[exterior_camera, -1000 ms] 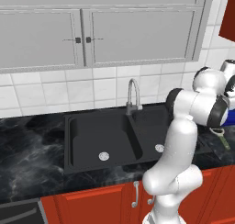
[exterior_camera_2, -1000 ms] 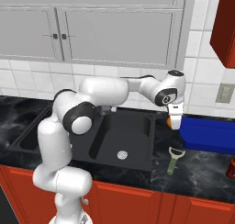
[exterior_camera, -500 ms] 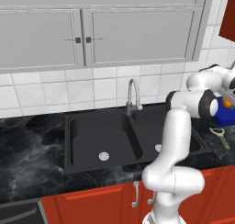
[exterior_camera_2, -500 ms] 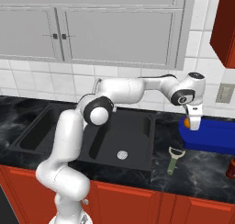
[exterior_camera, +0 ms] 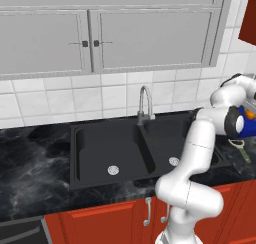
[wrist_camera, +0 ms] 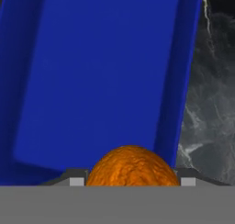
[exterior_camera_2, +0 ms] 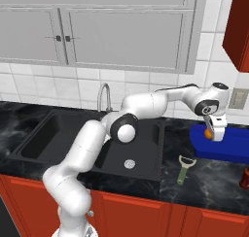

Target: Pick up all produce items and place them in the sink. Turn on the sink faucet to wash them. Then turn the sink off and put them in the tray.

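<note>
Left base view – gripper (exterior_camera: 239, 123): at the 3 o'clock edge, closed around the orange fruit (exterior_camera: 239, 123), against a sliver of blue tray (exterior_camera: 250, 117).
Left base view – sink (exterior_camera: 95, 138): both basins bare; faucet (exterior_camera: 145, 105) upright at 12 o'clock of the divider, no water visible.
Left base view – peeler (exterior_camera: 240, 149): on the counter at 6 o'clock of the gripper; leave untouched.
Right base view – gripper (exterior_camera_2: 213, 132): pointing down, gripping the orange fruit (exterior_camera_2: 208, 133) above the near-left end of the tray (exterior_camera_2: 228, 144).
Right base view – clearance: fruit appears just above the tray rim, not yet resting on the floor.
Right base view – peeler (exterior_camera_2: 183, 167): at 7 o'clock of the tray, apart from it.
Hand view – orange fruit (wrist_camera: 131, 166): seated between the finger tips (wrist_camera: 77, 180), at 6 o'clock of the picture.
Hand view – tray (wrist_camera: 101, 76): blue floor directly beneath; right wall close at 3 o'clock, marbled counter (wrist_camera: 211, 94) beyond.
Step judged: final placement into the tray.
Method: shift slightly toward the tray centre, away from the rim; lower straight until near the floor; open slowly; lift vertically.
Risk: round fruit likely to roll; a release from height or over the rim could send it onto the counter.
</note>
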### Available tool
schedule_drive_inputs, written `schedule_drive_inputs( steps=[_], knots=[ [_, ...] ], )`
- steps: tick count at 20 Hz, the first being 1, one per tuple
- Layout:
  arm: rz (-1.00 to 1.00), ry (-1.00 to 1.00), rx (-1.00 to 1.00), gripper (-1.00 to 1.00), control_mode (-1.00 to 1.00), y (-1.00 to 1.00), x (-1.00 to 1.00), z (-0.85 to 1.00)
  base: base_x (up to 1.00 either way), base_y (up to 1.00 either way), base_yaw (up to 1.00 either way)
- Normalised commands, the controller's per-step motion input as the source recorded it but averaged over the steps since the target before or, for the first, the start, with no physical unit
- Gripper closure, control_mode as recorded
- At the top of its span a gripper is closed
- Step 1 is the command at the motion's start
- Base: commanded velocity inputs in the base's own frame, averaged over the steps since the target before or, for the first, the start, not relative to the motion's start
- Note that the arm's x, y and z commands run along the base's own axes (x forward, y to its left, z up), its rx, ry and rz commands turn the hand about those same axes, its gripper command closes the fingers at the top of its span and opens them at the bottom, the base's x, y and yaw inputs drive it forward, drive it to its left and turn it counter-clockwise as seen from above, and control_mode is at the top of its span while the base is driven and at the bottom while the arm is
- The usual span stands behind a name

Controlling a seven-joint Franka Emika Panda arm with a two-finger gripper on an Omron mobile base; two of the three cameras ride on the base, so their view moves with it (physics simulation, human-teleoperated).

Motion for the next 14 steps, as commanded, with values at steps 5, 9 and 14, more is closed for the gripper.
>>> schedule_drive_inputs(
  steps=[5, 9, 14],
  knots=[
    [0.03, 0.01, -0.08, 1.00, -1.00, -0.09, 0.26, -0.41, 0.00, 0.00, 0.00],
    [0.03, 0.01, -0.05, 1.00, -1.00, -0.07, 0.29, -0.37, 0.00, 0.00, 0.00],
    [0.05, 0.01, 0.00, 1.00, -1.00, -0.19, 0.21, -0.25, 0.00, 0.00, 0.00]
  ],
)
